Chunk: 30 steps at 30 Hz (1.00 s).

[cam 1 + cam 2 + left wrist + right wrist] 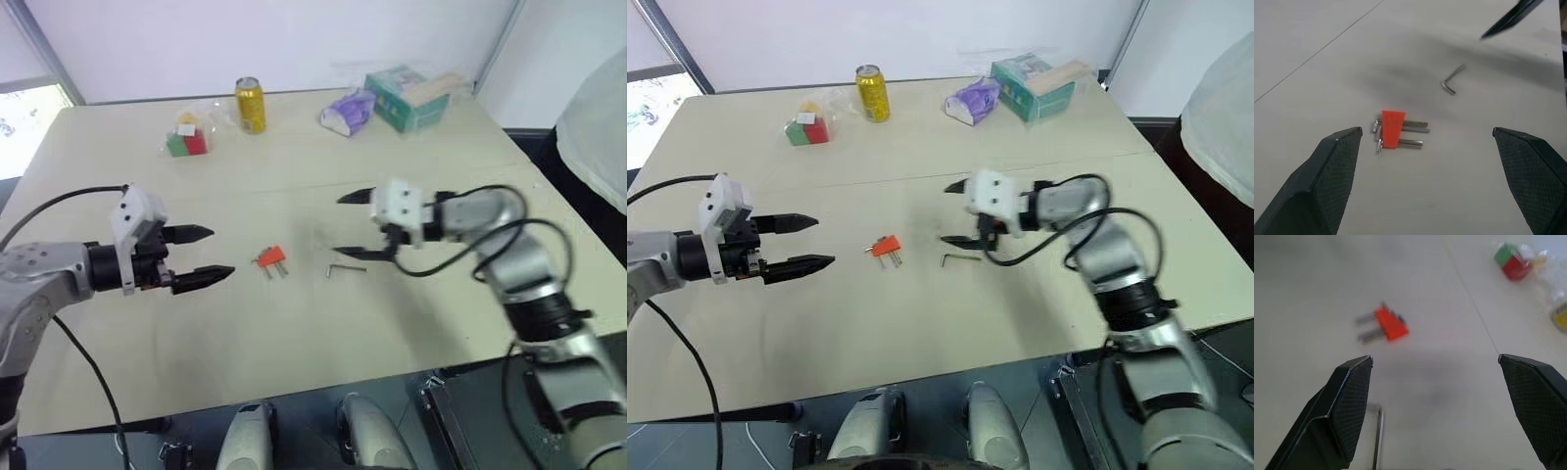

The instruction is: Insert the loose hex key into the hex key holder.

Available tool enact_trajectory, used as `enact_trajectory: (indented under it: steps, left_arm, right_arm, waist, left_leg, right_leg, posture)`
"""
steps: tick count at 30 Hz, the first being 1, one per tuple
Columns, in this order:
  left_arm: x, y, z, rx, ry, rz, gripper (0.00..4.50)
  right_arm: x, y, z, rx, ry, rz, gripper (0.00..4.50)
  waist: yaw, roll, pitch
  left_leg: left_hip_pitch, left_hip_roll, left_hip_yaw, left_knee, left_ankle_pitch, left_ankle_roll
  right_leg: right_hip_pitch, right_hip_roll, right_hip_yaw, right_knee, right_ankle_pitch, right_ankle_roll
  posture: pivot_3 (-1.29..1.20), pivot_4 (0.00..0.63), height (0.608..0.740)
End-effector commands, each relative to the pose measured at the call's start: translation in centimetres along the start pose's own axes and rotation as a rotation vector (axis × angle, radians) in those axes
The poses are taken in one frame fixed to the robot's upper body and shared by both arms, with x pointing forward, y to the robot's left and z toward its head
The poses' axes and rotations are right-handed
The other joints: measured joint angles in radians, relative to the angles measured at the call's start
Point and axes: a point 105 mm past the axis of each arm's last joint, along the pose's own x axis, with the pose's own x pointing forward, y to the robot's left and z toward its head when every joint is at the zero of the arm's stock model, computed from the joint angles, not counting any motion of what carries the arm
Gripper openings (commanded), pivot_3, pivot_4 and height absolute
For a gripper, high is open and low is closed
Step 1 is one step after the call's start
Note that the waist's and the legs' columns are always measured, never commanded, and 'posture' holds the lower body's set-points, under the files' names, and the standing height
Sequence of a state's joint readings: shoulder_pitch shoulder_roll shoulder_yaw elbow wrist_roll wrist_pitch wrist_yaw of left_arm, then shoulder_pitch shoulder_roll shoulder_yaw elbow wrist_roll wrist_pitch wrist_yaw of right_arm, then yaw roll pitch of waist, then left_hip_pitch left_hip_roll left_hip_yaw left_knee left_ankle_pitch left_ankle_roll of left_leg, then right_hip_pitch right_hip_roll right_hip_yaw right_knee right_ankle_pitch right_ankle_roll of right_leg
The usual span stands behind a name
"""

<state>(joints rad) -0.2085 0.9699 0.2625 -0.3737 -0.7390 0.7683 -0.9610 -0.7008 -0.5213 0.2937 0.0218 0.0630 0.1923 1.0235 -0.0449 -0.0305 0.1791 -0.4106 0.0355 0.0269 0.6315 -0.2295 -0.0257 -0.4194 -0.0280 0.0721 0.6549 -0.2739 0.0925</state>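
Loose hex key (pixel 345 268) right of hex key holder (pixel 270 258).

Lighting: bright, even, diffuse. Soft grey shadows on the pale beige tabletop (pixel 1400 73). Right wrist view blurred; small orange-red plastic key holder (pixel 1389 324) smeared.

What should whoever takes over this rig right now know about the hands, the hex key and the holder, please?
Left hand: open, empty, hovering to the left of the holder.
Right hand: open, empty, above the table just over the hex key.
Holder: lying flat mid-table, its keys pointing toward the robot.
Hex key: loose on the table to the right of the holder, apart from it.
Done: nothing grasped, nothing inserted.
Left: pick up the hex key, probably with the right hand, steady the holder, and push the key into it.
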Motion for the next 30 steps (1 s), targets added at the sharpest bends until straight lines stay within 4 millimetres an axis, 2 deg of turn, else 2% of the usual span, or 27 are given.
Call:
enact_trajectory:
  steps: [1, 6, 13, 17, 25, 30]
  left_arm:
    - [-1.0, 0.2, 0.3, 0.004, -0.006, 0.047, 4.46]
    - [-2.2, -0.5, -1.8, -0.008, 0.074, 0.085, 4.46]
    - [-2.7, -1.1, -2.0, -0.011, 0.076, 0.117, 4.46]
    - [-3.1, -1.3, -1.8, -0.014, 0.07, 0.132, 4.46]
    - [-3.1, -1.3, -1.5, -0.006, 0.064, 0.146, 4.46]
    - [-3.1, -1.3, -1.5, -0.006, 0.06, 0.149, 4.46]
  right_arm:
    - [2.0, -0.7, -0.1, -0.046, -0.01, -0.064, 4.28]
    - [5.3, -0.6, -2.0, -0.024, 0.016, -0.099, 4.28]
    - [7.3, -0.8, -3.6, -0.034, 0.049, -0.108, 4.28]
    - [8.2, 0.4, -4.3, -0.076, 0.076, -0.055, 4.28]
    - [8.8, 1.9, -3.9, -0.054, 0.046, 0.009, 4.28]
    - [10.1, 2.8, -2.3, 0.011, -0.013, 0.027, 4.28]
  waist:
    - [0.001, 0.0, 0.0]
    - [-0.001, 0.0, 0.0]
    - [-0.001, 0.0, 0.0]
    - [-0.003, 0.0, 0.0]
    - [-0.006, 0.0, 0.0]
    - [-0.021, 0.0, 0.0]
  left_leg:
    - [0.0, 0.0, 0.0, 0.0, 0.0, 0.0]
    - [-0.001, 0.0, 0.0, 0.0, 0.0, 0.0]
    - [-0.001, 0.0, 0.0, 0.0, 0.0, -0.001]
    - [0.0, 0.0, 0.0, -0.001, 0.0, -0.001]
    - [0.0, 0.0, -0.001, -0.001, 0.0, -0.001]
    - [0.0, 0.001, -0.002, -0.001, 0.0, -0.001]
  right_leg:
    - [0.0, 0.0, 0.0, 0.0, 0.0, 0.0]
    - [-0.001, -0.001, 0.0, 0.0, 0.0, 0.0]
    - [-0.001, -0.002, 0.0, 0.001, -0.001, -0.003]
    - [-0.001, -0.001, 0.0, 0.001, 0.0, -0.001]
    - [-0.001, -0.001, 0.0, 0.002, 0.0, -0.001]
    - [-0.001, -0.001, -0.001, 0.003, 0.0, -0.001]
  posture:
    - [0.0, 0.15, 0.74]
    - [0.0, 0.15, 0.74]
    - [0.0, 0.15, 0.74]
    - [0.0, 0.15, 0.74]
    - [0.0, 0.15, 0.74]
    - [0.0, 0.15, 0.74]
